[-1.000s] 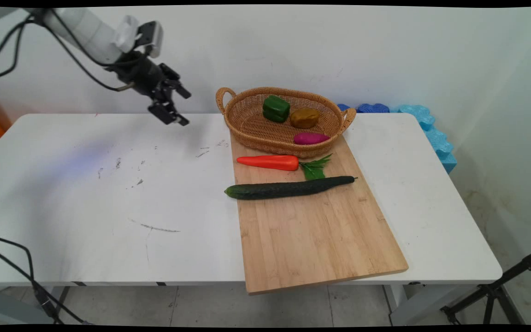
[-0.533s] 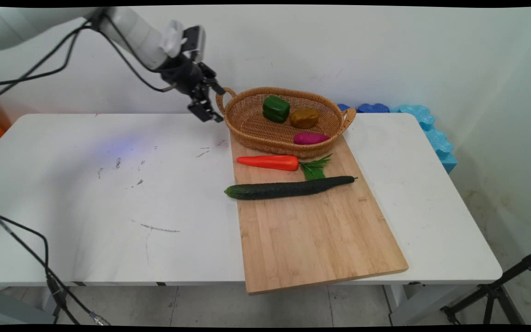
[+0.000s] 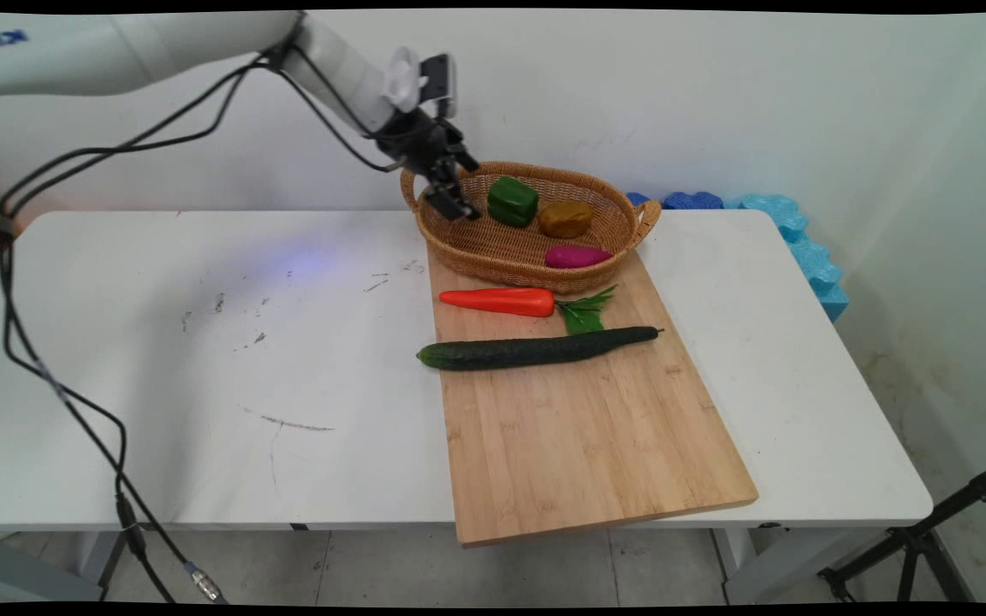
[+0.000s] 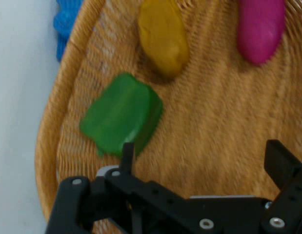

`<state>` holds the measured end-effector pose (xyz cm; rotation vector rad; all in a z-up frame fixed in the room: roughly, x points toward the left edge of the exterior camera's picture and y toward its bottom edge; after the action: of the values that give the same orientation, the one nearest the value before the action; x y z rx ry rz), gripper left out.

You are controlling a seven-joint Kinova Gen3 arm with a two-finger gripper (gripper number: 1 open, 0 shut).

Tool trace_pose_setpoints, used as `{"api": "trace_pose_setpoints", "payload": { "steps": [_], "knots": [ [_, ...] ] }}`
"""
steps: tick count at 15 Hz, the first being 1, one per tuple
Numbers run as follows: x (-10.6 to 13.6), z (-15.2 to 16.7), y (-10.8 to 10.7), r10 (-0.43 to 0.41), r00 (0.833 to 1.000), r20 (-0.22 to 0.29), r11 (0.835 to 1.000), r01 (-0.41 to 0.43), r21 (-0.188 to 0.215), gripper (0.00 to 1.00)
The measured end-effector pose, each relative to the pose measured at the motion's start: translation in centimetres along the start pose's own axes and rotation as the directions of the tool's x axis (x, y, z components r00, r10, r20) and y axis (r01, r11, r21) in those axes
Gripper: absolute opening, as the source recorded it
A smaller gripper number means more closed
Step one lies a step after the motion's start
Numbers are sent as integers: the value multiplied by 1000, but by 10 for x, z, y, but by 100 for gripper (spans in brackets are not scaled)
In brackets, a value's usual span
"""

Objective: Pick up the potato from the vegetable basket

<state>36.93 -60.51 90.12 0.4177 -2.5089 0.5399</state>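
— Three things are seen in the basket (image 3: 467, 235)?
— Yes: pepper (image 4: 122, 115), brown piece (image 4: 163, 35), purple piece (image 4: 260, 27).
— And the hand (image 4: 204, 158)?
— Held over the basket's left end, fingers spread wide, nothing gripped; the pepper is nearest. Carrot (image 3: 501, 301) and cucumber (image 3: 536, 349) are laid on the board (image 3: 587, 428).

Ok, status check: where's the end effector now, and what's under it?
End effector open, empty, above wicker basket. Green pepper nearest. Yellow potato and purple yam beyond it.

A rough woven wicker basket (image 3: 493, 248), a matt wooden board (image 3: 587, 428) and a smooth white counter (image 3: 159, 368) with scuffed marks are seen.
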Motion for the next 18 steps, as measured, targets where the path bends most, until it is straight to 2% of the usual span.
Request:
{"api": "trace_pose_setpoints", "payload": {
  "steps": [7,18],
  "knots": [
    [36,68,-13,-94,995,-35,995,95,21,100],
    [55,134,-14,-184,982,-37,983,185,12,100]
  ]
}}
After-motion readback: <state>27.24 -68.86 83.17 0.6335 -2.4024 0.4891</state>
